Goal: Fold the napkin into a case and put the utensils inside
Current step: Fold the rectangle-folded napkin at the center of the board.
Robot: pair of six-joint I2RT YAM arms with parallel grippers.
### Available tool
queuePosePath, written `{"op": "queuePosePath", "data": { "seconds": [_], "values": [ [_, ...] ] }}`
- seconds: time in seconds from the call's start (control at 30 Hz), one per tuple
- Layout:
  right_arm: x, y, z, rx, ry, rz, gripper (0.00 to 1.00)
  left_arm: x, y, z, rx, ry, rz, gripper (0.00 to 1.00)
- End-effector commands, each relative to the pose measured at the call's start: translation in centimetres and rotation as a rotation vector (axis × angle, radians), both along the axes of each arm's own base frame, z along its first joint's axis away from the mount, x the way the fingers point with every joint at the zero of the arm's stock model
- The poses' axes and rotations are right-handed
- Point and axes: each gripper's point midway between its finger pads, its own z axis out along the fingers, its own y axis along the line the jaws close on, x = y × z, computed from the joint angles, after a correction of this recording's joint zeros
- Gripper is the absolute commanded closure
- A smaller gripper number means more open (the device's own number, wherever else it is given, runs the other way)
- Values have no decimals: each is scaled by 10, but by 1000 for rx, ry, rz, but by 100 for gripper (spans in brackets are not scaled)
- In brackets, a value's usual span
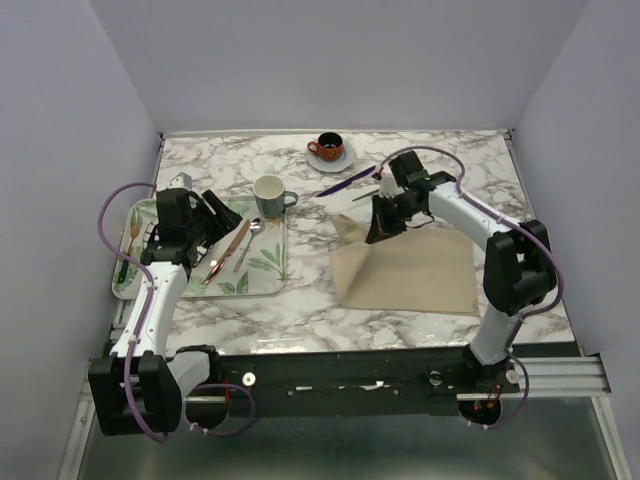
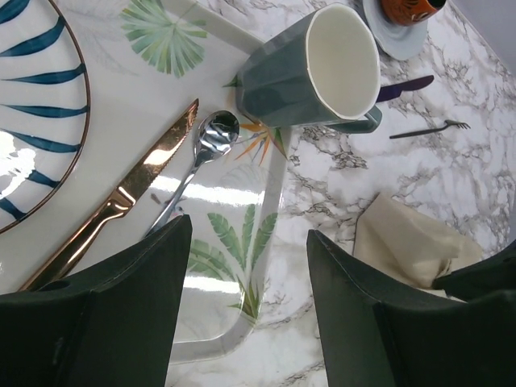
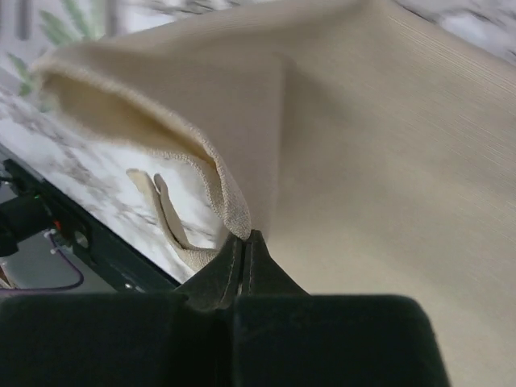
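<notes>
Lying right of centre on the grey-veined white marble table, one plain beige-tan cloth napkin had its far-left corner raised. Right gripper: jaws pinched together on that raised hem. Left gripper: jaws apart, holding nothing, above the leaf-printed tray, which carried a copper-coloured knife and a small silver spoon. Beyond the napkin lay a slim dark purple knife and a silver metal fork, near a grey-green ceramic mug. A strip of marble separated tray from napkin.
</notes>
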Motion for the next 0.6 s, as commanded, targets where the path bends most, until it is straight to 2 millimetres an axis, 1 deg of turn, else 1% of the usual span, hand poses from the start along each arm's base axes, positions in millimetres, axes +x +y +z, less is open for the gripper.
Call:
{"op": "queuePosePath", "data": {
  "seconds": [0.0, 0.03, 0.13, 0.17, 0.23, 0.27, 0.33, 0.37, 0.4, 0.5, 0.57],
  "values": [
    [-28, -80, -33, -89, 128, -51, 99, 3, -4, 0, -12, -18, -34, 30],
    [-30, -101, -42, -115, 137, -74, 99, 3, -4, -1, -15, -16, -35, 30],
    [-27, -135, -55, -174, 122, -124, 99, 3, -6, -5, -25, -8, -42, 30],
    [-31, -144, -64, -209, 133, -137, 99, 3, -7, -4, -27, -11, -46, 30],
    [-30, -154, -79, -260, 132, -143, 99, 3, -9, -6, -37, -8, -53, 30],
    [-35, -157, -88, -278, 148, -144, 99, 4, -10, -5, -41, -12, -61, 30],
    [-30, -161, -100, -305, 140, -155, 99, 4, -13, -4, -43, -18, -82, 30],
    [-32, -162, -110, -314, 164, -149, 99, 4, -14, -3, -37, -22, -90, 30],
    [-31, -163, -112, -321, 166, -150, 99, 4, -14, -2, -32, -26, -95, 30],
    [-22, -155, -109, -287, 151, -164, 99, 4, -12, 1, -1, -46, -110, 30],
    [-22, -154, -109, -291, 174, -171, 99, 3, -12, 2, 11, -47, -118, 30]
  ]
}}
